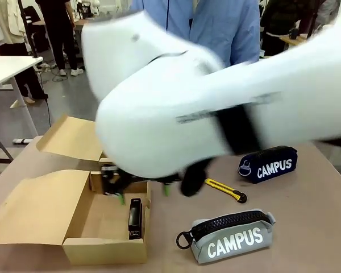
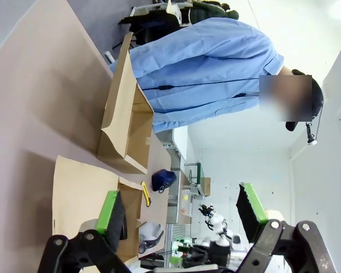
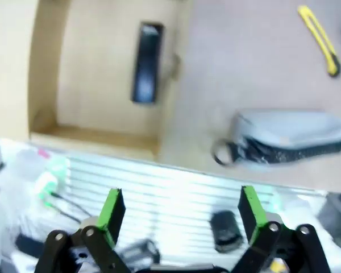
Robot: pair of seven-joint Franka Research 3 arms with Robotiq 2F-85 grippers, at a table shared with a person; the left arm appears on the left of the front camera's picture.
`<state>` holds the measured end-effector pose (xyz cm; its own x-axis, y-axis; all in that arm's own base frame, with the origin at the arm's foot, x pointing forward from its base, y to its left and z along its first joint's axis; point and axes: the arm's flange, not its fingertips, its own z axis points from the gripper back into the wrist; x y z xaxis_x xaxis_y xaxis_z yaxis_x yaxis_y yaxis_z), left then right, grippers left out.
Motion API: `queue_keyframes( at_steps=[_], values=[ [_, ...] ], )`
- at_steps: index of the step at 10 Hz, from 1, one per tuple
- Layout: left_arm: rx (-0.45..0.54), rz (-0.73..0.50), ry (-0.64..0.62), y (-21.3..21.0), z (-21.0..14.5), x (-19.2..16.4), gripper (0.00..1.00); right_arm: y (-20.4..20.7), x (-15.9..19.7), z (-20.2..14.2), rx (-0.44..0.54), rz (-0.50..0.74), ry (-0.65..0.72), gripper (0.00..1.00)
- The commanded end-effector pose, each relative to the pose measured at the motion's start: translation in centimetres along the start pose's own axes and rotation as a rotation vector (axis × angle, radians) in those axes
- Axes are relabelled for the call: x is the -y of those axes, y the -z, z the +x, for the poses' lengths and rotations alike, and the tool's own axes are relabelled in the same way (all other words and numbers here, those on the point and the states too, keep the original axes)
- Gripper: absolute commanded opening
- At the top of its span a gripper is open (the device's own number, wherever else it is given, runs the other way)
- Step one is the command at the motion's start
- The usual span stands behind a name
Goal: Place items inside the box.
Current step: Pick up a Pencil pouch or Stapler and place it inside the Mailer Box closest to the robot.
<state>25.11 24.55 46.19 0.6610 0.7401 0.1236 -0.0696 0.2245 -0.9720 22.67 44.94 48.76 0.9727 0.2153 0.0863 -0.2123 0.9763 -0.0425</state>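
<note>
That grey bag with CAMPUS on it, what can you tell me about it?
The grey pouch is a small soft case, cloth by the look of it, with CAMPUS printed in white on its side. A black zip, closed, runs along its top, and a dark ring sits at its left end. It lies on the brown table, right of the cardboard box and apart from it. Only the table touches it.

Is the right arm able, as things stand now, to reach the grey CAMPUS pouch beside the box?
Probably yes. The right hand is open and empty, and the grey pouch lies by itself on the table beside the box, with nothing on it; the utility knife lies well apart from it.
</note>
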Motion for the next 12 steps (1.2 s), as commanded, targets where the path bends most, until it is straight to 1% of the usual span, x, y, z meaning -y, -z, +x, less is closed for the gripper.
queue_keyframes(
  at_steps=[1,2,4,5,6,7,8,9,10,11,12],
  values=[
    [0.007,-0.024,0.019,0.1,-0.1,0.0,1.00,-1.7,7.0,-5.4,0.016,-0.053,0.097,1.00],
    [0.007,-0.024,0.019,0.1,-0.1,0.0,1.00,0.0,0.0,0.0,0.000,0.000,0.000,1.00],
    [0.007,-0.024,0.019,0.1,-0.1,0.0,1.00,0.0,0.0,0.0,0.000,0.000,0.000,1.00],
    [0.007,-0.024,0.019,0.1,-0.1,0.0,1.00,-1.3,3.0,-3.4,0.021,-0.031,0.033,1.00],
    [0.007,-0.024,0.019,0.1,-0.1,0.0,1.00,-2.5,5.3,-2.4,0.060,0.065,0.023,1.00],
    [0.007,-0.024,0.019,0.1,-0.1,0.0,1.00,-4.6,9.6,-1.8,0.032,0.208,0.064,1.00],
    [0.007,-0.024,0.019,0.1,-0.1,0.0,1.00,-6.4,14.6,-1.6,0.007,0.334,0.115,1.00],
    [0.007,-0.024,0.019,0.1,-0.1,0.0,1.00,-7.8,20.6,-2.6,-0.003,0.495,0.190,1.00],
    [0.007,-0.024,0.019,0.1,-0.1,0.0,1.00,-8.4,25.6,-4.0,0.010,0.632,0.218,1.00],
    [0.007,-0.024,0.019,0.1,-0.1,0.0,1.00,-8.8,30.3,-6.0,0.045,0.797,0.236,1.00],
    [0.007,-0.024,0.019,0.1,-0.1,0.0,1.00,-9.0,35.5,-9.0,0.101,1.052,0.157,1.00]
  ],
)
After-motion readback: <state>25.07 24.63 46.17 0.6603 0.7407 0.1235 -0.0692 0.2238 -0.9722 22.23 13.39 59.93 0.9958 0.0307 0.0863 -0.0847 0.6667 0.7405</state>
